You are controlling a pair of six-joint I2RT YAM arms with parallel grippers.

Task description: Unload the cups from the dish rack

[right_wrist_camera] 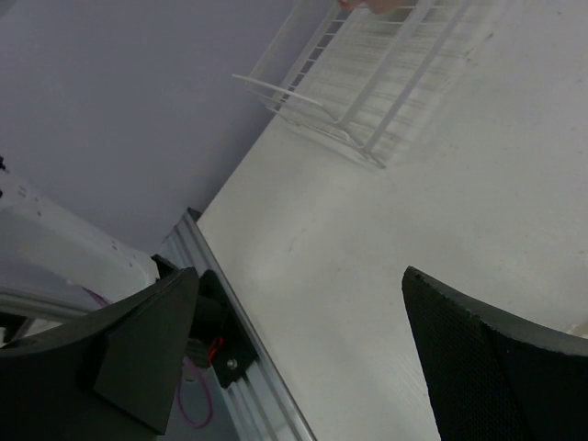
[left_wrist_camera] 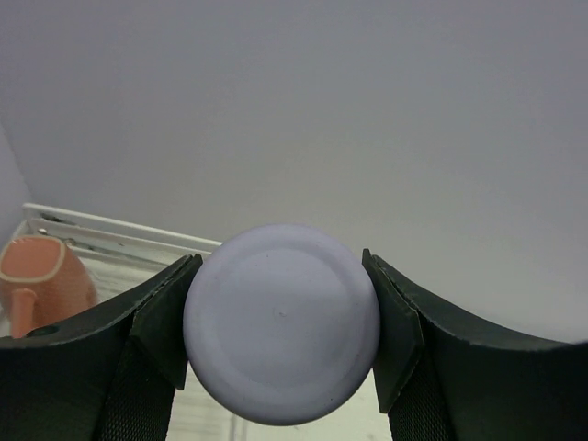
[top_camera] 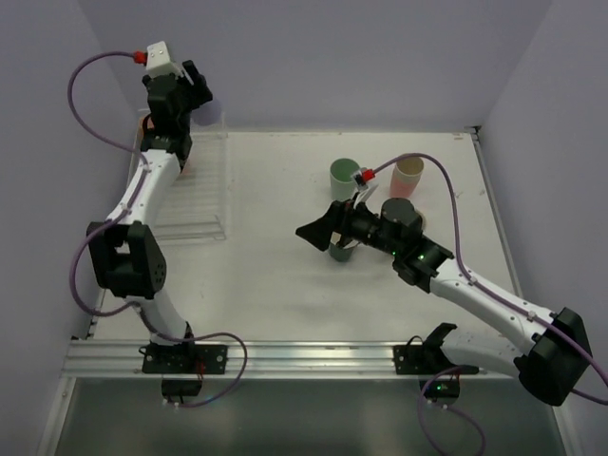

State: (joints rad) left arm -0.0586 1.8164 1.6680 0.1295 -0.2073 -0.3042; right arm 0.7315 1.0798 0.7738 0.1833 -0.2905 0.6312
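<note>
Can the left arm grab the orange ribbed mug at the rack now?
Probably not: left gripper is shut on a pale purple plastic cup; the orange ribbed mug sits close beside it.

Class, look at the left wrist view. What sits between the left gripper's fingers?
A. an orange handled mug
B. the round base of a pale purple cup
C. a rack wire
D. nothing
B: the purple cup fills the left gripper, with both fingers pressed against its base; the orange mug stands apart.

orange mug cropped, dish rack partly hidden
</note>
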